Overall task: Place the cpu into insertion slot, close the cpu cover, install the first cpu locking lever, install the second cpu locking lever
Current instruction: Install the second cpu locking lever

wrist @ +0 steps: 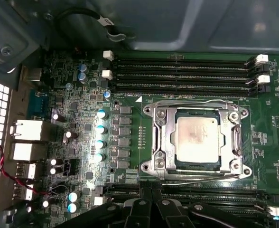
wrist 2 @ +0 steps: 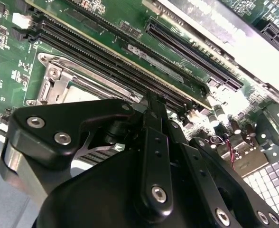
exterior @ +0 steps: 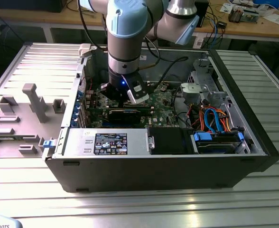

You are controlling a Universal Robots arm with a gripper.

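Note:
The cpu point(wrist: 198, 137), a silver square chip, lies flat in the insertion slot point(wrist: 234, 164) on the green motherboard. The cpu cover point(wrist: 164, 137), a silver frame, lies down around the chip. One thin wire lever point(wrist: 191, 101) runs along one side of the socket and a second lever point(wrist: 196, 176) along the opposite side. Both lie low against the board. My gripper point(wrist: 152, 195) hangs just beside the socket, over the nearby memory slots, fingers together and holding nothing. In the second wrist view the gripper point(wrist 2: 151, 99) hides part of the socket frame point(wrist 2: 59, 78). The exterior view shows the gripper point(exterior: 125, 94) inside the open computer case.
Rows of long black memory slots point(wrist: 182, 71) flank the socket on both sides. A long black expansion card point(exterior: 125, 114), a power supply point(exterior: 106, 142) and a drive cage with blue and orange cables point(exterior: 215, 123) fill the case. A grey fixture tray point(exterior: 25, 109) sits on the exterior view's left.

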